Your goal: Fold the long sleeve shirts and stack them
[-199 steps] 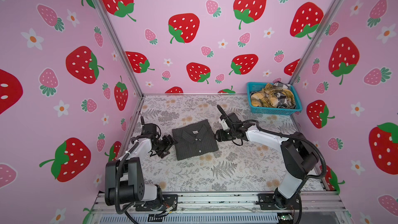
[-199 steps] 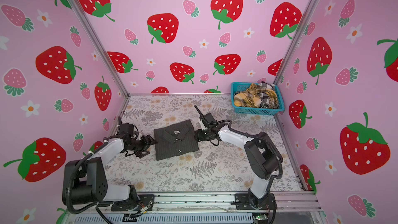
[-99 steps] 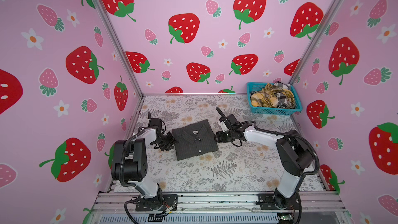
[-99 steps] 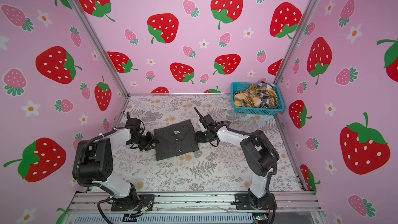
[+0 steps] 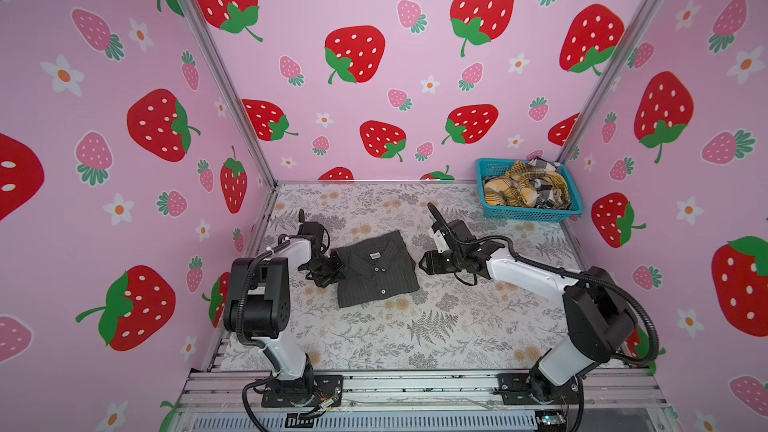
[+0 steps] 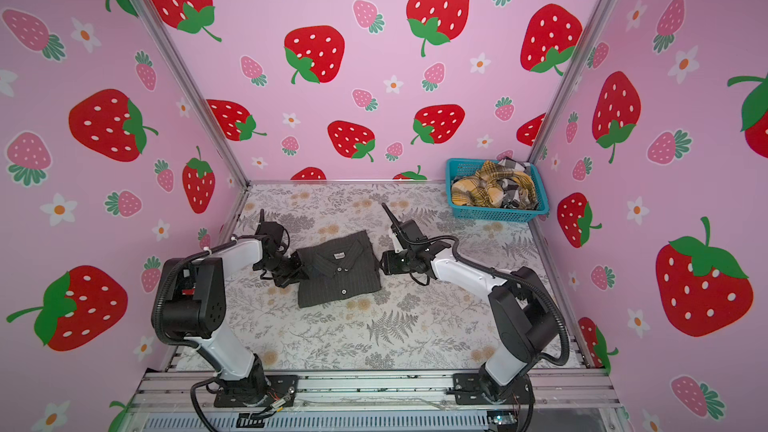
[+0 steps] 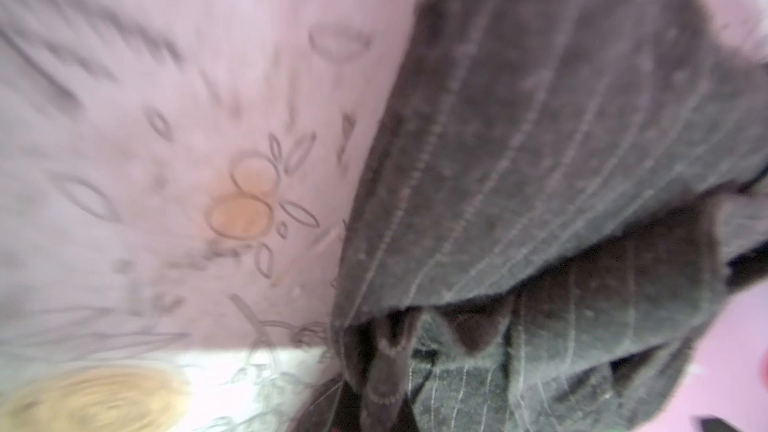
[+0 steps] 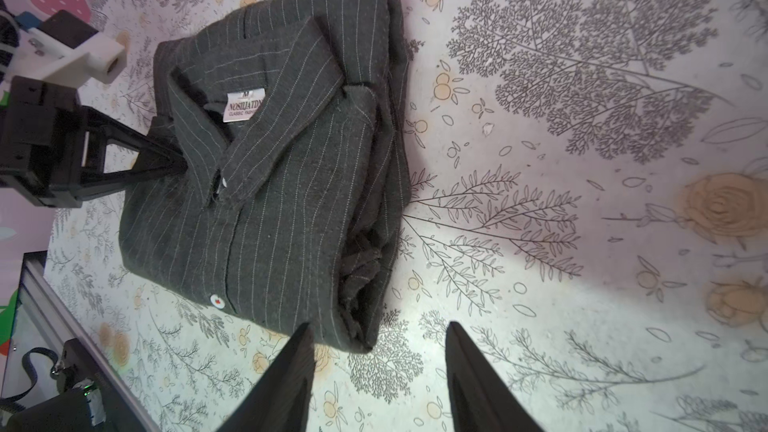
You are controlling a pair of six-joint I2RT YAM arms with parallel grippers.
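Charcoal pinstripe shirt is lying folded on the floral table

Left arm is reaching in low, elbow bent, left gripper clamping shut on the shirt's edge by the collar; right arm is stretching out flat, right gripper hovering with jaws apart just beside the opposite edge.
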